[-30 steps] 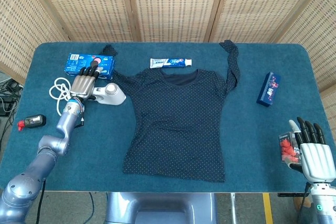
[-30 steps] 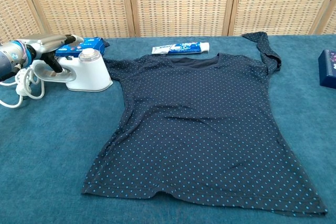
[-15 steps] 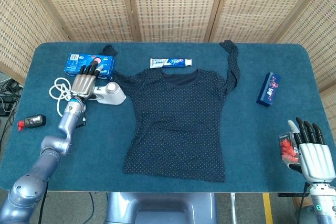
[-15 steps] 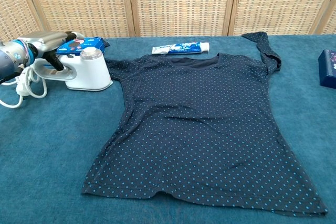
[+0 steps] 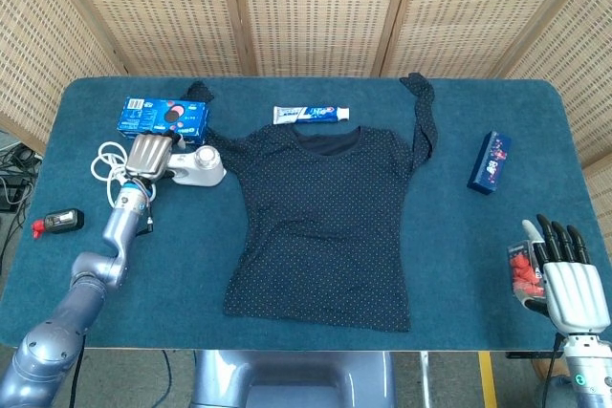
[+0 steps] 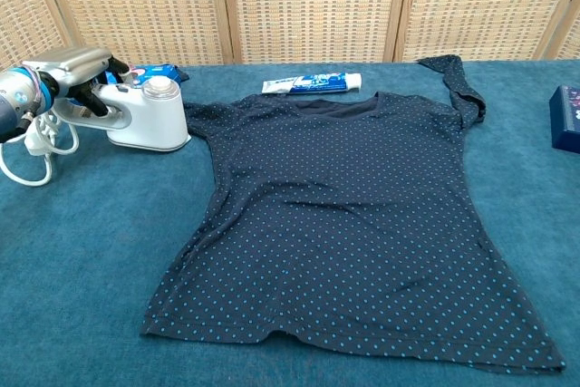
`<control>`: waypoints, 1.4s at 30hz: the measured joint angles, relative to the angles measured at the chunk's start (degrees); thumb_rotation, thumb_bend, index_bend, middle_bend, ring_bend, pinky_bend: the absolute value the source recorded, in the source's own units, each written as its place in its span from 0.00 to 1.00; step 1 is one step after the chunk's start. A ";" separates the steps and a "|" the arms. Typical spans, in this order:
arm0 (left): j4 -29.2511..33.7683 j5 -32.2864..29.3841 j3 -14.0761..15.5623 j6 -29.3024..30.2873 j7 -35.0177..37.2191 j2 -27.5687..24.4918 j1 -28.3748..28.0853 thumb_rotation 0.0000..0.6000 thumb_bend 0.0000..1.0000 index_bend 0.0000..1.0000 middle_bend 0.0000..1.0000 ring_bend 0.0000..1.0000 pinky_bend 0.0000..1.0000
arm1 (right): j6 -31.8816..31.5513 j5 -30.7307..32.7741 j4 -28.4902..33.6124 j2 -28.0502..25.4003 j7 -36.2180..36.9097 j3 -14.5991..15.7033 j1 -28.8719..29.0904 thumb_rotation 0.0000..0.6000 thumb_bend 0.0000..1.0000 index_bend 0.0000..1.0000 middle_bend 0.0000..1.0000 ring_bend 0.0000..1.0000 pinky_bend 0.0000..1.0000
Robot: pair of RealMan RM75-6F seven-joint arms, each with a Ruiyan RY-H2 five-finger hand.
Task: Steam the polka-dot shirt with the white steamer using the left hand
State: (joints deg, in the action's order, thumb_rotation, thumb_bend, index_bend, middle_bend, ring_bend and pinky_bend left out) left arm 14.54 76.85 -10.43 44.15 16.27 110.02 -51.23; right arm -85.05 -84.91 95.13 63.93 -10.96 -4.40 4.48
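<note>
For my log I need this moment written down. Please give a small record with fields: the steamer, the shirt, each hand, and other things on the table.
steamer: white steamer stands on the table, left of the shirt, base flat
shirt: polka-dot shirt lies spread flat in the middle
left hand: left hand has its fingers curled around the steamer handle
right hand: right hand is held above the near right edge, fingers straight, holding nothing
other things: toothpaste, blue packet, dark blue box, white cord
</note>
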 measured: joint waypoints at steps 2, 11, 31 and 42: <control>0.08 -0.01 -0.04 0.41 0.08 -0.04 0.16 1.00 0.53 0.68 0.53 0.55 0.59 | 0.01 -0.05 0.03 0.00 -0.01 0.03 0.01 1.00 0.00 0.00 0.00 0.00 0.00; -0.01 -0.88 -0.73 0.16 -1.95 0.04 0.52 1.00 0.70 0.96 0.70 0.67 0.75 | 0.02 -0.28 0.09 -0.02 0.08 0.18 0.05 1.00 0.00 0.00 0.00 0.00 0.00; 6.76 0.68 -0.58 6.76 4.75 -4.49 2.09 1.00 0.72 1.00 0.77 0.73 0.85 | -0.35 -1.08 0.66 -0.38 0.71 0.47 -0.05 1.00 0.00 0.00 0.00 0.00 0.00; 14.77 0.67 -2.98 7.43 7.03 -6.48 -2.66 1.00 0.72 1.00 0.77 0.73 0.86 | -0.70 -0.55 0.90 -1.05 2.20 0.05 -0.22 1.00 0.00 0.00 0.00 0.00 0.00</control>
State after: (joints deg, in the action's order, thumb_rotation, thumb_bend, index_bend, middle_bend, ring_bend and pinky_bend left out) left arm 29.31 77.52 -13.41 51.57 23.30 103.54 -53.89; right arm -85.75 -85.46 96.03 62.88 -8.75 -4.34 4.26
